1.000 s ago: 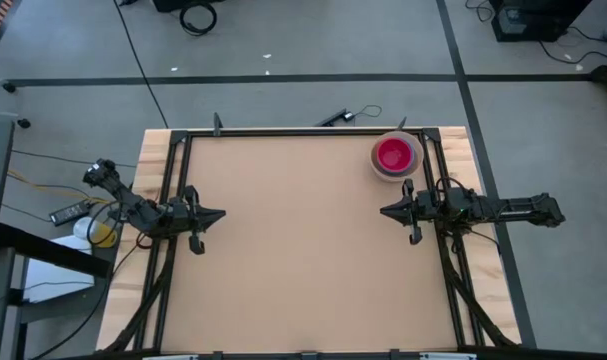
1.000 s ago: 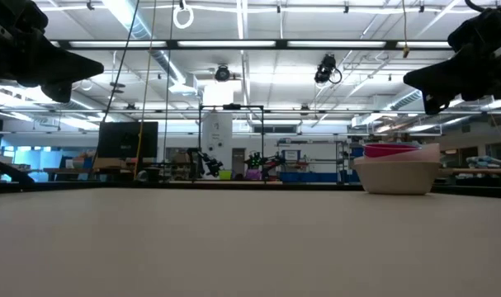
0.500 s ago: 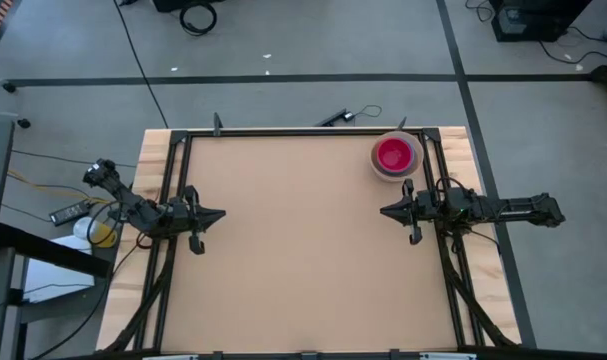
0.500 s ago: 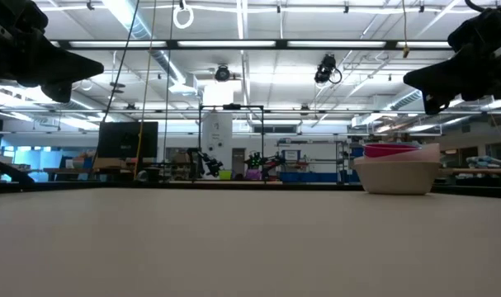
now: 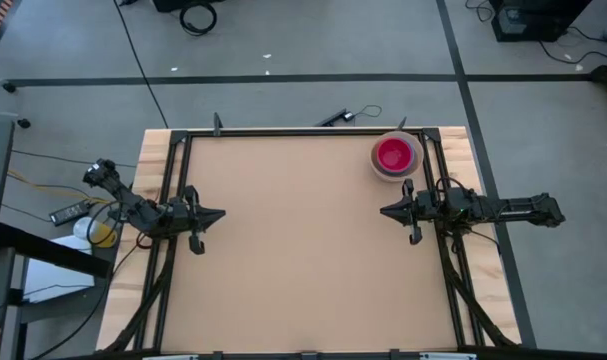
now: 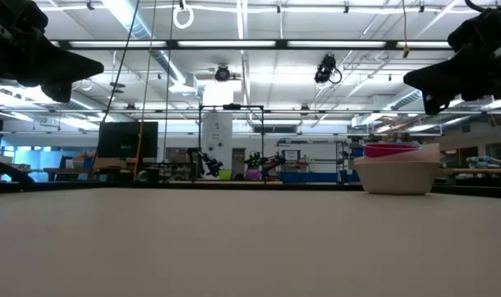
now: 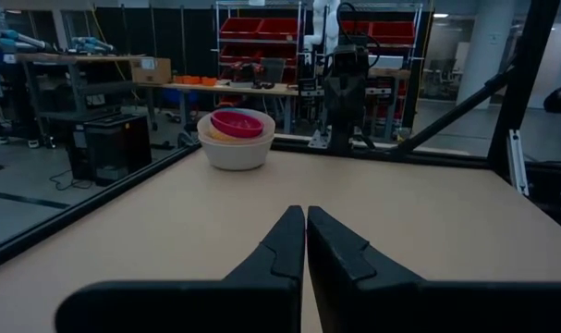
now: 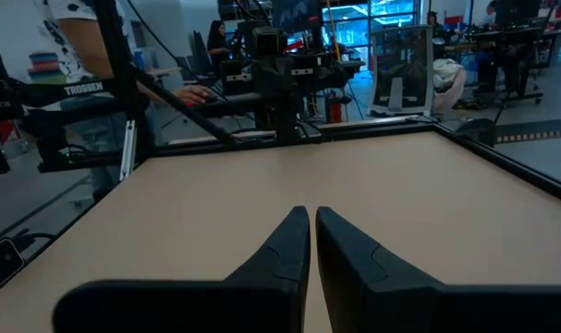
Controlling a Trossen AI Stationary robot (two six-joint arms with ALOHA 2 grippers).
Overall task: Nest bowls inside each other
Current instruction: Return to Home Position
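Left hand [image 5: 213,214]: fingers pressed together, empty, raised over the left edge of the counter [image 5: 293,260], mid-height in the high view. Right hand [image 5: 387,211]: likewise closed and empty, at the right edge. The bowls [image 5: 395,157] stand nested in one stack, red uppermost, at the counter's upper right corner, just above the right hand.

Both arms were matte black throughout. From above, the left arm [image 5: 148,212] was made of short, knobby segments with a bulky joint housing. The right arm [image 5: 493,208] showed a long slim tube ending in a rounded cap. Each carried a short crossbar [image 5: 413,215] behind its gripper. The left gripper [image 7: 305,213] and right gripper [image 8: 312,213] looked alike: two flat wedge fingers [image 7: 285,254] tapering to points, with stepped inner edges and a broad dark carriage [image 7: 178,310] beneath.
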